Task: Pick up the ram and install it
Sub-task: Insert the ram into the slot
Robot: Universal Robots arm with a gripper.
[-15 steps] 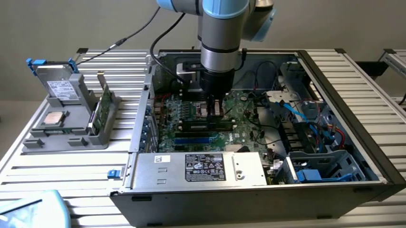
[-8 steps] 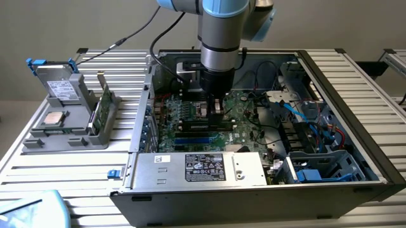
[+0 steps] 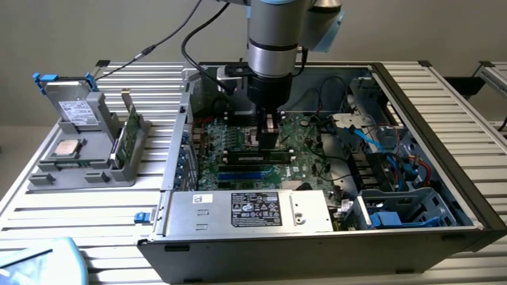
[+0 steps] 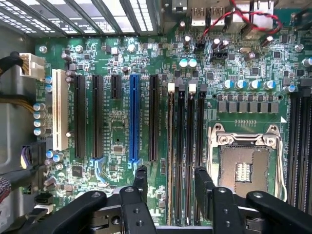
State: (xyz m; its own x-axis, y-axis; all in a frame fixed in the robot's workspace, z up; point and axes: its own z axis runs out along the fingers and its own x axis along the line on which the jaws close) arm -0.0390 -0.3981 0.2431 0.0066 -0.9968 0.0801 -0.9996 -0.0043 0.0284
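Claw [image 4: 168,183] spread wide, empty, straddling the ram [image 4: 171,156] seated in its slot; case walls [image 3: 475,208] close around.

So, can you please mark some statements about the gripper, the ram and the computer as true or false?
1. The gripper has its jaws open. True.
2. The jaws hold the ram. False: it stands in a slot of the motherboard, under the open jaws.
3. The processor chip sits in the motherboard's socket. False: it lies on the grey holder, at the exterior view's left, outside the case.
4. The case is open on top. True.
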